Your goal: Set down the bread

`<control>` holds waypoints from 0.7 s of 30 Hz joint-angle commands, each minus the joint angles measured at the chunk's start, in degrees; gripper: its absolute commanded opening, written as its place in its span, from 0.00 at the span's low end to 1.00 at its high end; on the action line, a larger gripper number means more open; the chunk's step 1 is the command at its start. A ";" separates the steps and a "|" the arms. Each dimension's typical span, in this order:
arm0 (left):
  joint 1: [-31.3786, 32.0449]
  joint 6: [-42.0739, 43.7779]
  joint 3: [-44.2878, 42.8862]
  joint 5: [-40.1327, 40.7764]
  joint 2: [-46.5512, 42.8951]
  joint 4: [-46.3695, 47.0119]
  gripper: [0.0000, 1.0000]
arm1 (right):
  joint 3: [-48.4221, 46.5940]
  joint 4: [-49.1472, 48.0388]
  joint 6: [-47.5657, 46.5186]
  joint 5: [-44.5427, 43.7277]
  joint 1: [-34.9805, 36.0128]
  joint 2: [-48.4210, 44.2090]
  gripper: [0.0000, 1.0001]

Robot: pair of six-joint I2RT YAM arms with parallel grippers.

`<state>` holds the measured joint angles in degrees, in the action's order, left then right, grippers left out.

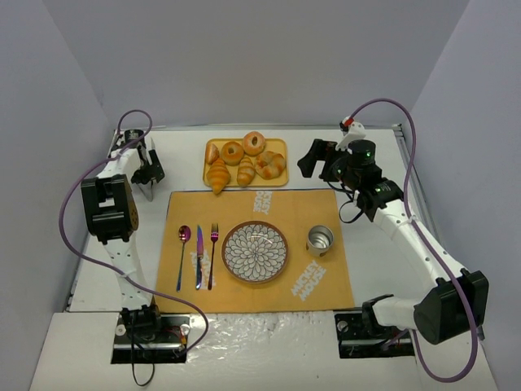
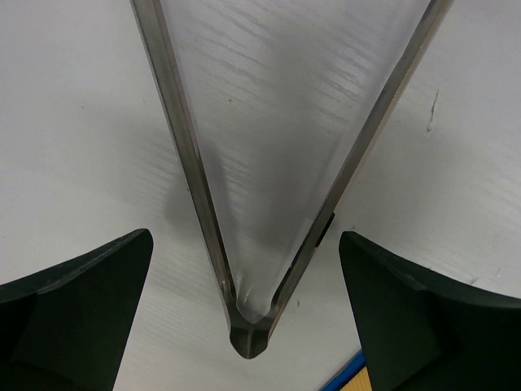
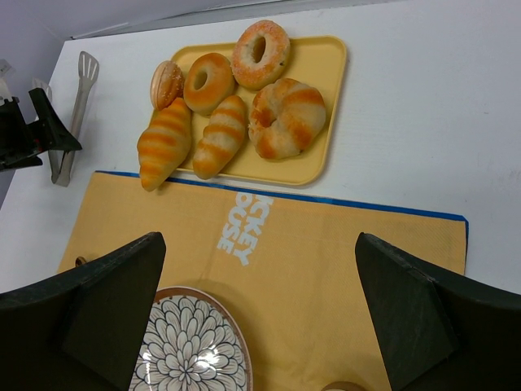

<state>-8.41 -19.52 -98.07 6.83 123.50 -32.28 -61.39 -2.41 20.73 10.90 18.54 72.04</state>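
Note:
The bread (image 1: 218, 175), the largest croissant, lies at the front left of the yellow tray (image 1: 278, 147), its tip over the tray's edge; it also shows in the right wrist view (image 3: 165, 142). The flower-patterned plate (image 1: 255, 226) sits on the orange placemat and is bare; its rim shows in the right wrist view (image 3: 195, 291). My left gripper (image 1: 149, 173) is open, its fingers astride the hinge end of metal tongs (image 2: 248, 330) that lie on the table left of the tray. My right gripper (image 1: 313, 159) hovers open and empty right of the tray.
On the tray are also a smaller croissant (image 3: 220, 137), ring rolls (image 3: 260, 54) and a twisted bun (image 3: 285, 118). On the placemat (image 1: 326, 281) lie a spoon (image 1: 182, 254), a knife (image 1: 198, 257), a fork (image 1: 213, 254) and a metal cup (image 1: 320, 240). Walls close in on three sides.

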 commanded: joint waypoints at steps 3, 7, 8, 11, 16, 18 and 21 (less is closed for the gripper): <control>-1.00 0.84 -4.51 -0.22 -0.27 0.18 0.97 | -3.26 -4.26 -0.96 0.83 0.44 0.63 1.00; -1.00 1.00 -5.89 -0.50 1.17 -0.54 0.97 | -3.13 -4.64 -0.85 0.98 0.44 1.02 1.00; -1.00 1.07 -6.57 -0.52 1.72 -0.69 0.97 | -3.11 -4.73 -0.76 1.06 0.44 1.12 1.00; -1.08 1.07 -7.66 -0.81 2.71 -0.95 0.97 | -2.95 -5.06 -0.60 1.27 0.44 1.57 1.00; -1.11 0.60 -9.96 -1.00 4.46 -1.82 0.97 | -3.07 -5.26 -0.75 1.34 0.44 2.22 1.00; -1.17 0.54 -10.39 -0.94 4.90 -1.91 0.97 | -3.17 -5.32 -0.69 1.40 0.44 2.41 1.00; -1.29 0.34 -11.35 -0.85 5.90 -2.46 0.97 | -3.13 -5.41 -0.63 1.43 0.44 2.78 1.00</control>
<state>-8.82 -19.29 -106.31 5.69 129.61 -33.97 -61.63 -2.88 20.71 11.42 18.52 74.50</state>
